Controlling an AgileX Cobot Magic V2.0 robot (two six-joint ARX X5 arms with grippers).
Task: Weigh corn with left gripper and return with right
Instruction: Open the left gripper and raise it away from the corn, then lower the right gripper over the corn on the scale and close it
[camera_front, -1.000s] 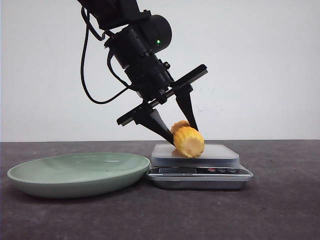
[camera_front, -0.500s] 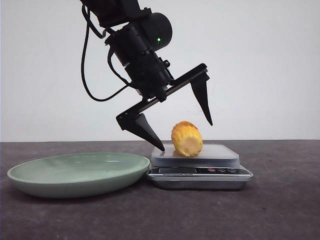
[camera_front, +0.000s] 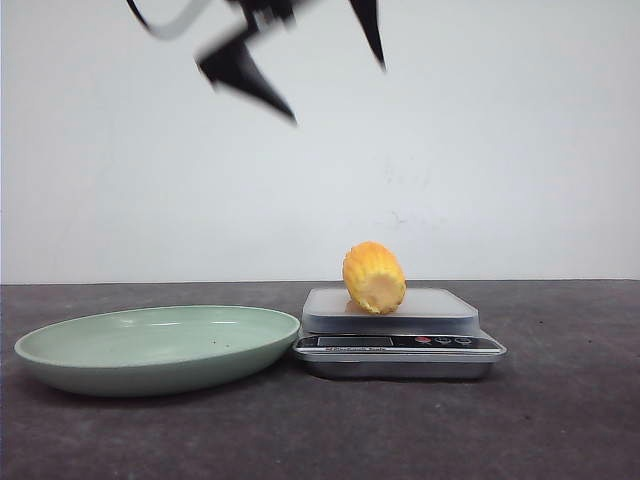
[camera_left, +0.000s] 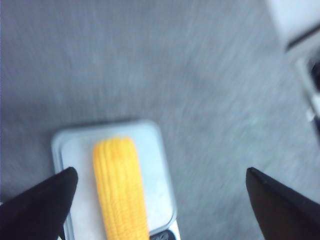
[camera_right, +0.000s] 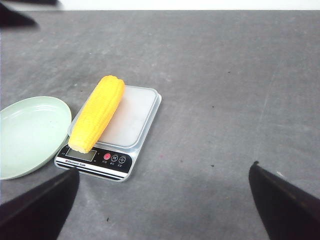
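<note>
Four things matter, biggest first. Dark grey tabletop (camera_front: 560, 420) fills the lower part of the front view. On it, lower left, sits a pale green plate (camera_front: 150, 345), its rim just beside the scale (camera_front: 400, 345) at lower centre.

On the scale's pale platform lies the corn (camera_front: 374, 278), lengthwise and free of any grip; in the right wrist view its near end overhangs the display. It looks stiff, light and ribbed with kernels, so it should grip well, though its round body could roll. My judgement is to take it across the middle, squeezing the sides, not the ends.

Smallest in frame, the left claw (camera_front: 335, 80) is blurred at the upper edge, high above the corn, spread wide and empty. The right claw (camera_right: 165, 200) shows only two dark fingers far apart at the lower corners of its own view, wide and empty too.
</note>
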